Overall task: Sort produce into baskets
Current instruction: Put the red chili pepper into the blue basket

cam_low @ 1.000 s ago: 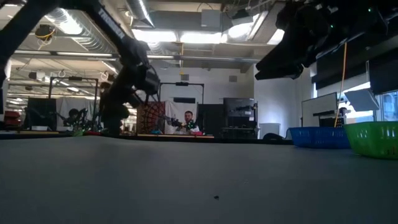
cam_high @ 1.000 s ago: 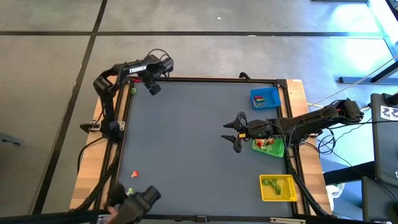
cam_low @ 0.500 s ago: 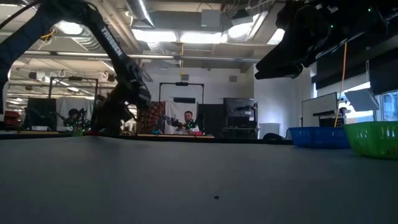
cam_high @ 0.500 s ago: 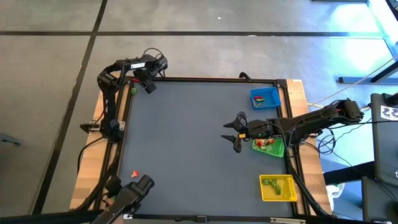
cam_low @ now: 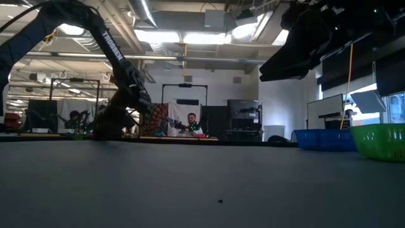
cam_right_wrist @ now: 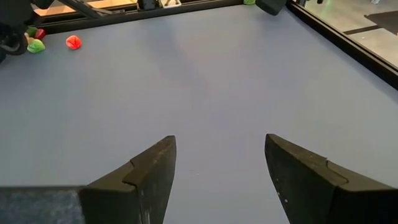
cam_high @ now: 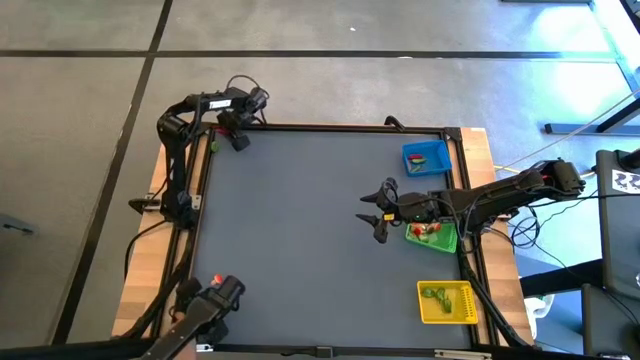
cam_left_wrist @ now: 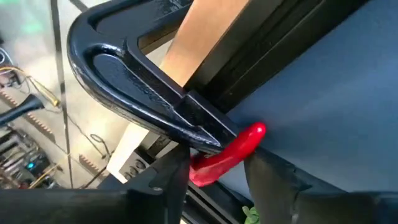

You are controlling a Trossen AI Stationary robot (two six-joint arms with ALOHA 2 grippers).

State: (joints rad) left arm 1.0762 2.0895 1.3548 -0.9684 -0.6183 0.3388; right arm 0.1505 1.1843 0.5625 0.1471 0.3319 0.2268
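We see blue basket (cam_high: pixel 426 158) holding green piece, green basket (cam_high: pixel 436 236) red and green pieces, yellow basket (cam_high: pixel 446 302) green piece, along tabletop (cam_high: pixel 300 230) right edge. Right claw (cam_high: pixel 377 211) spread beside green basket. Left claw (cam_left_wrist: pixel 214 171) spread around red piece (cam_left_wrist: pixel 227 155) at far-left corner.

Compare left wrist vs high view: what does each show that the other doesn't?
Left wrist only: a close view of a red chili-shaped piece at the table's edge, between the left gripper fingers, and a green bit beside them. High only: the blue basket, green basket, yellow basket, and the right gripper open beside the green basket. Both: the dark table top and its wooden edge.
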